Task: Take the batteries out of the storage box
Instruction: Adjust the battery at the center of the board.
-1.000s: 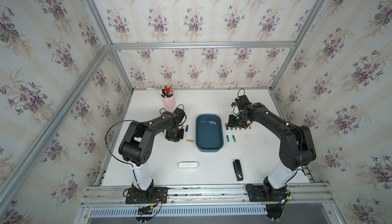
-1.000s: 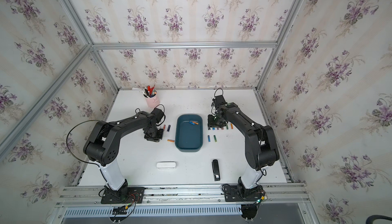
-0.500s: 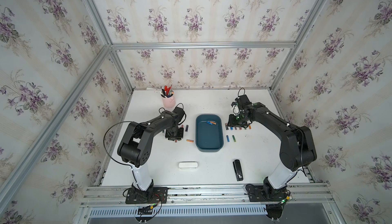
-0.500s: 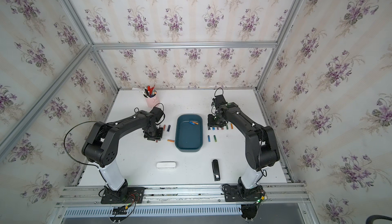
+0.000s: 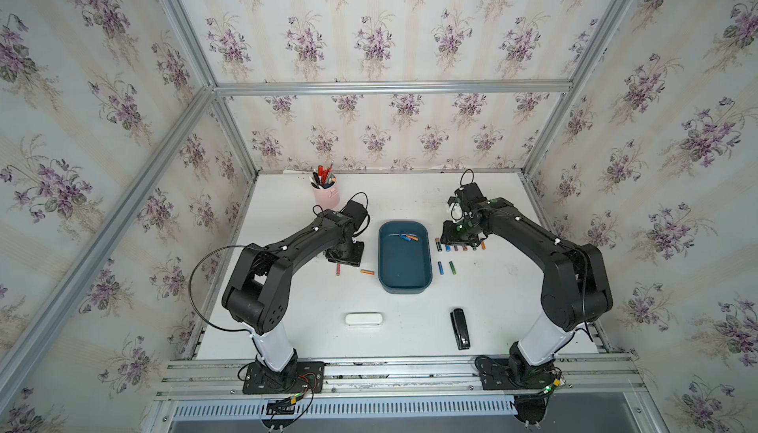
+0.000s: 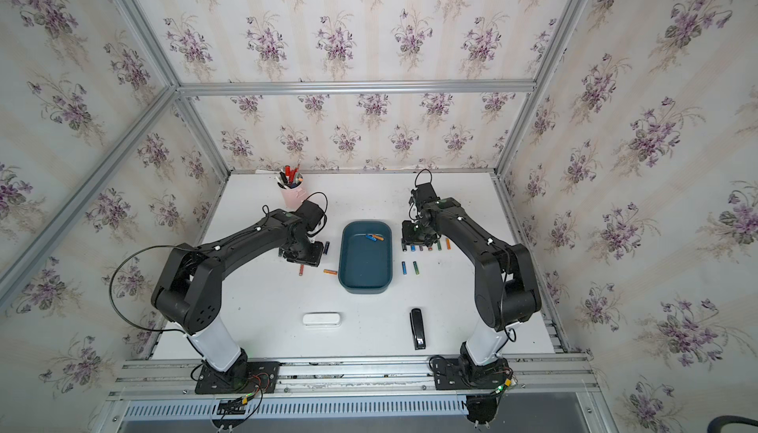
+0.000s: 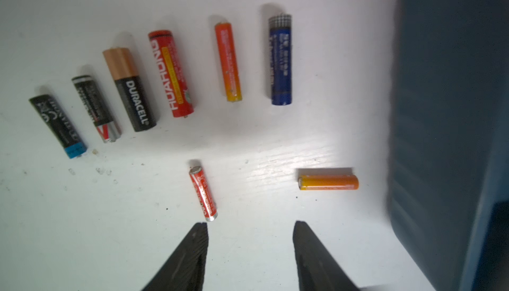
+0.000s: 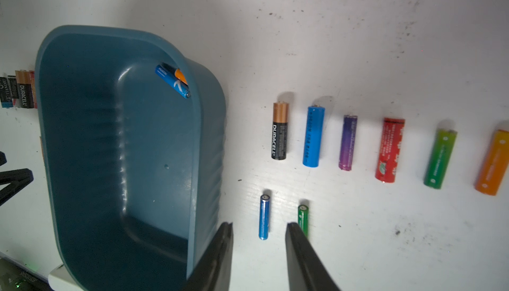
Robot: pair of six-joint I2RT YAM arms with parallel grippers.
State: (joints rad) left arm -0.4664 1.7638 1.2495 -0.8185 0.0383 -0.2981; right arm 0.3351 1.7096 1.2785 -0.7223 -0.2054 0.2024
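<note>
The storage box (image 5: 404,267) sits mid-table in both top views, between the two arms, a little above the centre of the white table (image 5: 410,328). Its open side faces up. Two batteries (image 5: 409,237) lie together at its far end, near the upper edge of the box in the frame (one blue, one orange, touching).

The left gripper (image 7: 249,227) is just left of the box. Its fingers (image 7: 192,253) stand apart with nothing between them. A small red battery (image 7: 203,193) lies just past one fingertip, and I cannot tell whether it touches. An orange battery (image 7: 327,182) lies crosswise nearer the box wall. Beyond them is a fanned row (image 7: 170,73) of six batteries.

The right gripper (image 8: 259,224) is just right of the box, fingers also parted and gripping nothing. A thin blue battery (image 8: 263,216) lies on the table in line with the gap (much narrower than it). A green battery (image 8: 303,218) lies by the other finger, with a straight row (image 8: 348,142) of six more past them.

Lower in the frame lie a white case (image 5: 364,319) and a black stapler (image 5: 460,328). A pink cup (image 5: 327,197) of pens stands at the table's upper left.
</note>
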